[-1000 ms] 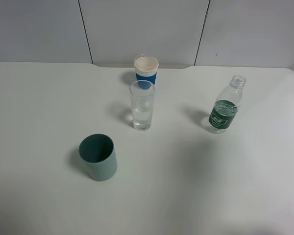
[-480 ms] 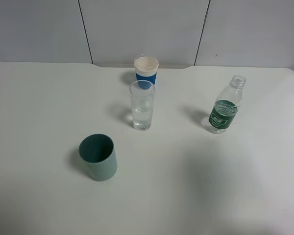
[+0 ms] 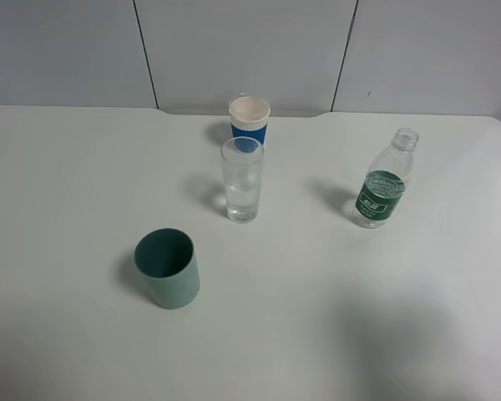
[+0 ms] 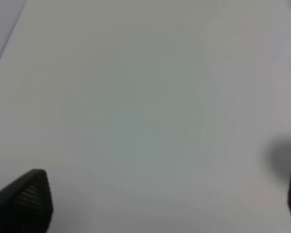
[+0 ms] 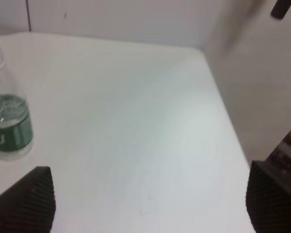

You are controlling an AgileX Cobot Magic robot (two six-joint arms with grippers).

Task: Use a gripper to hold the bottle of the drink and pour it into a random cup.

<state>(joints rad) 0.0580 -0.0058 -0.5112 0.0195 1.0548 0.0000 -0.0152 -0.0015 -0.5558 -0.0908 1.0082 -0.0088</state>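
From the high camera we are seeing neither arm; both grippers are sitting outside this picture. On the white table (image 3: 83, 184) the bottle (image 3: 384, 180) is standing upright with no cap, well apart from the tall clear glass (image 3: 242, 180), which is showing some clear liquid in its lower part. A blue cup (image 3: 250, 120) with a white rim is standing just behind the glass, and a squat teal cup (image 3: 167, 268) is standing nearer the camera, looking empty.

Through the left wrist camera we are getting a blurred view: the left gripper (image 4: 160, 204) is showing only two dark fingertips at the edges, spread wide over bare table, holding nothing.

Through the right wrist camera the right gripper (image 5: 150, 199) is likewise spread wide and empty. The bottle (image 5: 8, 120) is standing beyond one fingertip, outside the jaws, partly cut off by the frame edge.
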